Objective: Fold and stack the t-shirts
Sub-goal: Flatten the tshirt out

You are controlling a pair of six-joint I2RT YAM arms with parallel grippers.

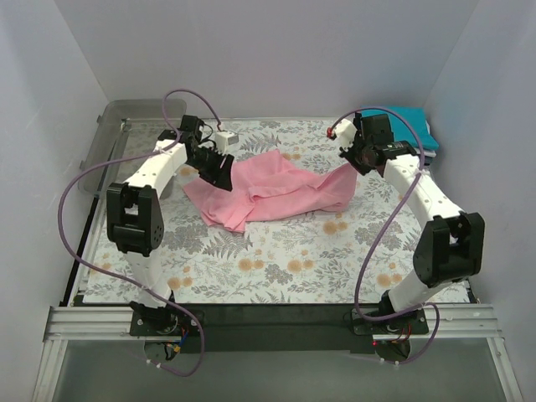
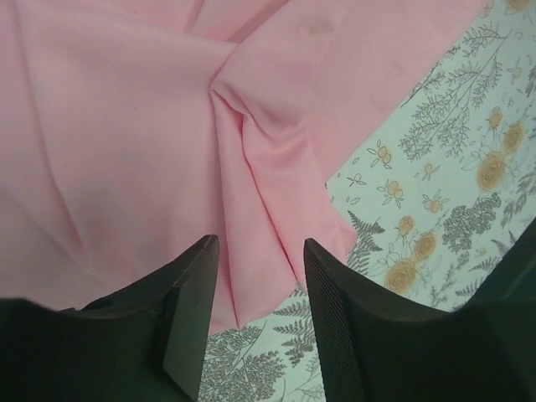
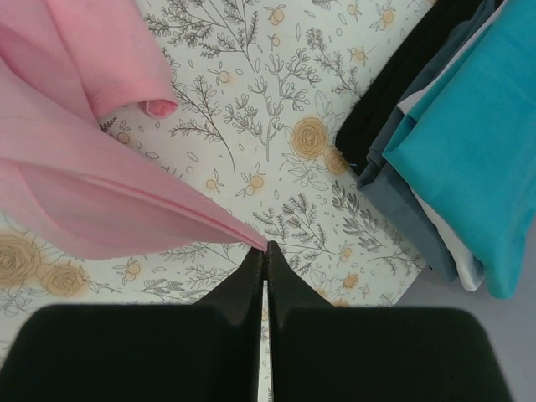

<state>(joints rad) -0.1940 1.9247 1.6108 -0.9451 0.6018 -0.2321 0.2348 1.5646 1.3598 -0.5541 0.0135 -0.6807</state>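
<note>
The right gripper (image 3: 265, 249) pinches a corner of the pink t-shirt (image 1: 272, 194); the left gripper (image 2: 255, 260) hangs spread over its left part. Rumpled mid-table, left of the folded stack (image 1: 412, 126), it likely needs a matching left pinch, then an even pull.

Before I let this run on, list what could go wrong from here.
The right gripper pinches only a thin edge of the pink t-shirt; it may slip out.
The left gripper is open, so pulling may bunch the cloth.
The folded stack lies close by the right gripper and could get knocked.
</note>
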